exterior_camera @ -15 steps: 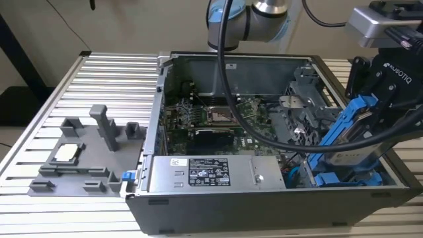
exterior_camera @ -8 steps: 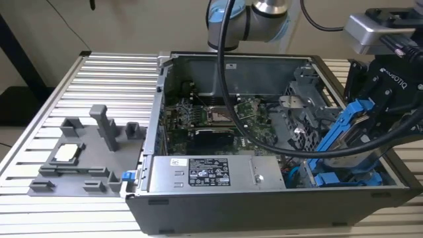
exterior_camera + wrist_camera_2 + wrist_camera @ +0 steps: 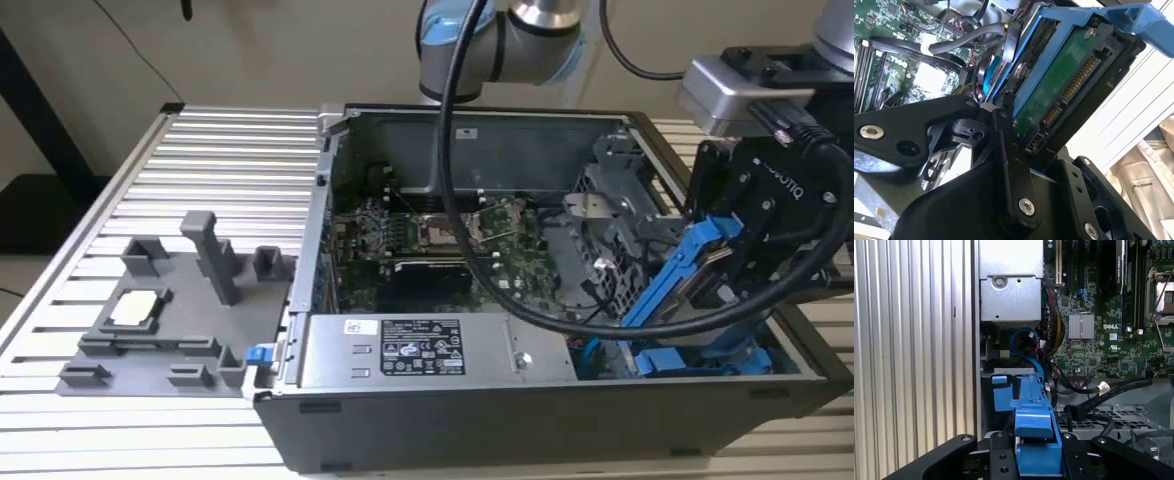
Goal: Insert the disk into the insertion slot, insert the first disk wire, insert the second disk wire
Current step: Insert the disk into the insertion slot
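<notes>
1. The slatted table [image 3: 160,170] carries the case [image 3: 534,425]. We place every other part relative to the case, which lies open side up.
2. The arm [image 3: 501,40] stands beyond the far wall of the case in the exterior view.
3. The power supply [image 3: 414,350] sits inside the case against its near wall, toward the exterior view's left.
4. The motherboard [image 3: 441,240] covers the floor of the case at its middle.
5. The grey fixture [image 3: 174,320] rests on the table outside the case, on the exterior view's left.
6. The drive cage [image 3: 617,215] stands inside the case, at the exterior view's right.
7. The gripper [image 3: 727,262] hangs over the near corner of the case at the exterior view's right. It is also seen in both wrist views [image 3: 1026,125] [image 3: 1036,462]. Its fingers [image 3: 1004,135] pinch the disk [image 3: 687,275] by the blue frame.
8. The disk [image 3: 1034,435] is held tilted. Its lower end is inside the case and its upper end is above the rim. It is not seated in the cage. In the second wrist view, its green board [image 3: 1064,90] and gold connector [image 3: 1079,80] face the camera.
9. A second blue-framed drive [image 3: 707,360] lies low in the same corner of the case, below the disk.
10. A black cable [image 3: 461,150] crosses the inside of the case toward the gripper.
</notes>
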You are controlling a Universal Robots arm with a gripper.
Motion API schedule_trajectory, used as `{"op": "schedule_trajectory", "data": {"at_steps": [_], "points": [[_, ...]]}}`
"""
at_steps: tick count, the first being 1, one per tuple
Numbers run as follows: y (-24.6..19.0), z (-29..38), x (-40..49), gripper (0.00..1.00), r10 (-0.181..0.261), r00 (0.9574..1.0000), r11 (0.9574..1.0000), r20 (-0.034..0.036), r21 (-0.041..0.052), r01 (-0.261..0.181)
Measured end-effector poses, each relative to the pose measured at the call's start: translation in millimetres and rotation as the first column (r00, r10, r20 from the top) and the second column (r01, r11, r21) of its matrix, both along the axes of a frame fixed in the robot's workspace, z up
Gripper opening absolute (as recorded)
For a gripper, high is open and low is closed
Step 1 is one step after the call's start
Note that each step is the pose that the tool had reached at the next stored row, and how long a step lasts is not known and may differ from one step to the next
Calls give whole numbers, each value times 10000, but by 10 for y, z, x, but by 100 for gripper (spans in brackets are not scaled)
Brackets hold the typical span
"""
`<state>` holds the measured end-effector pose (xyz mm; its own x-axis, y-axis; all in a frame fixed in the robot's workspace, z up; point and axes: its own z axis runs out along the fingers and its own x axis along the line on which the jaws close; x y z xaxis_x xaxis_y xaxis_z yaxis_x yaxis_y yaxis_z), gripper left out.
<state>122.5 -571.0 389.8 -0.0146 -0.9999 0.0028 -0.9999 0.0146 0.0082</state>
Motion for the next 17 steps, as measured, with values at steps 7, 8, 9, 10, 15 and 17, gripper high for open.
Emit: {"op": "schedule_trajectory", "data": {"at_steps": [7,8,9,10,15,17], "points": [[0,-128,5,33,-1,10000,10000,0,-1,1],[0,-143,6,33,-1,10000,10000,1,-1,1],[0,-156,7,33,0,10000,10000,1,0,0],[0,-159,7,33,0,10000,10000,0,-3,0],[0,-160,7,33,0,10000,10000,0,-10,0],[0,-159,7,34,0,10000,10000,1,-16,0]]}}
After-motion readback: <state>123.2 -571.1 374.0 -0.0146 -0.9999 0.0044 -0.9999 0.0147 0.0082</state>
